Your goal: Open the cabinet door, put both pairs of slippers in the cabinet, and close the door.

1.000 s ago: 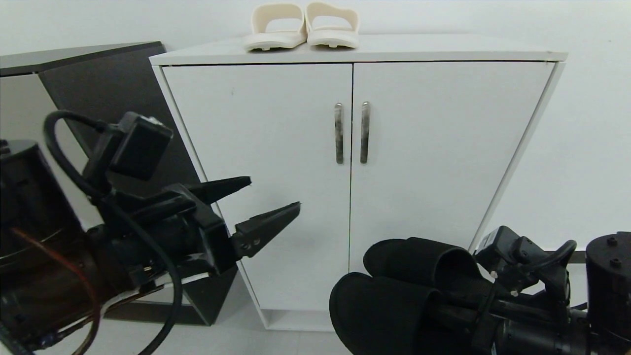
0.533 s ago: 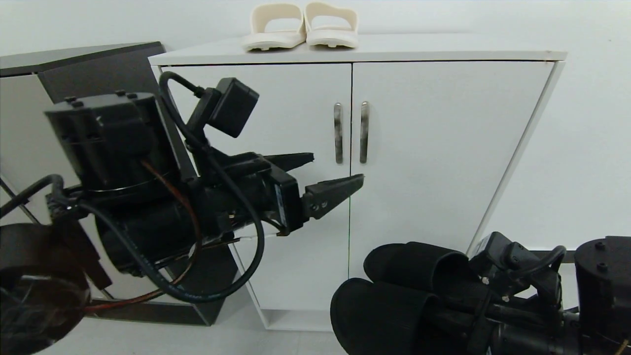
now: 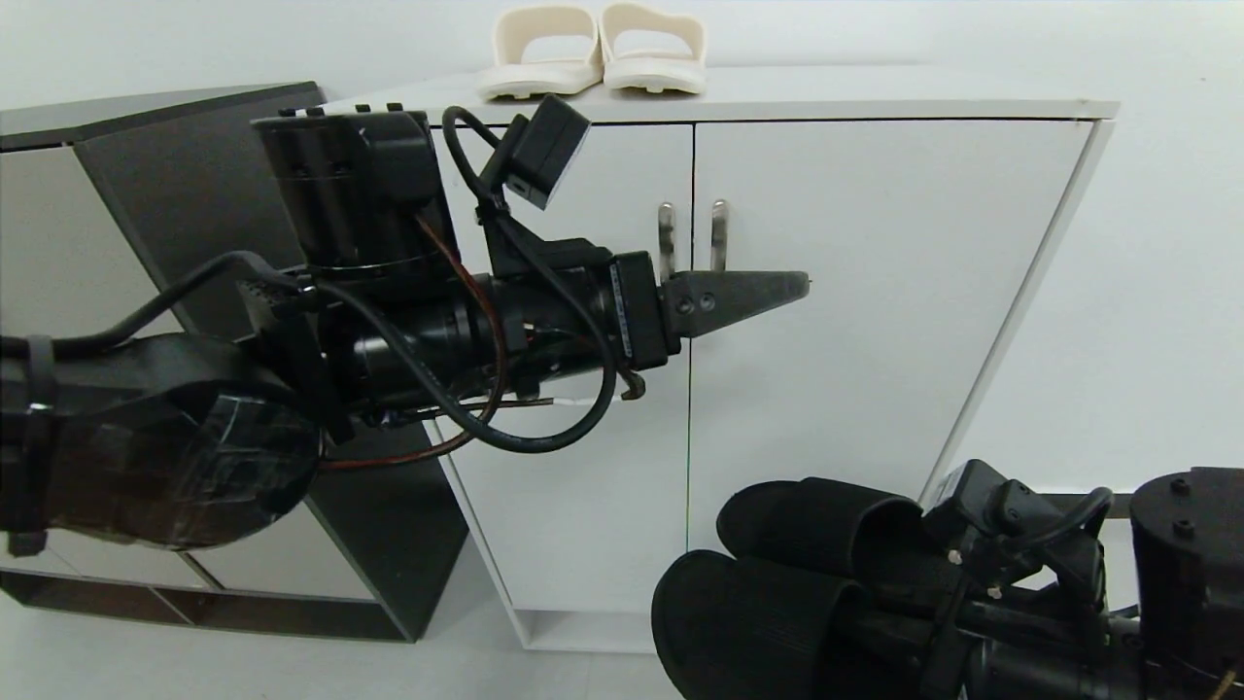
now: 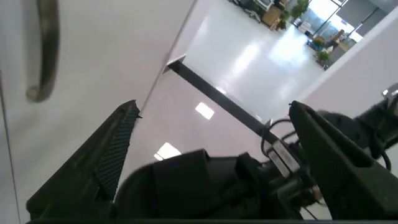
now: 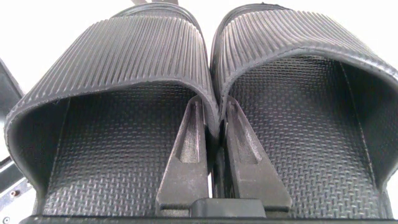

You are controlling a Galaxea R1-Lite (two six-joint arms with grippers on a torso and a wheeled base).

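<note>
The white cabinet (image 3: pixel 875 292) stands with both doors shut; its two metal handles (image 3: pixel 719 228) meet at the centre seam. A cream pair of slippers (image 3: pixel 598 53) rests on its top. My left gripper (image 3: pixel 792 287) is open, held level in front of the handles and covering their lower halves. In the left wrist view its fingers (image 4: pixel 118 143) are spread wide, with a handle (image 4: pixel 43 56) off to one side. I cannot tell if it touches. Low at the right, my right gripper (image 5: pixel 214 124) is shut on the black pair of slippers (image 3: pixel 777 583), pinching their two inner walls together.
A dark shelf unit (image 3: pixel 194 136) stands against the cabinet's left side. Bare white wall (image 3: pixel 1166 292) lies to the cabinet's right, and pale floor (image 3: pixel 389 671) in front of it.
My left arm has risen and swung right, from low in front of the left door up to the handles. The right arm has kept still with the black slippers.
</note>
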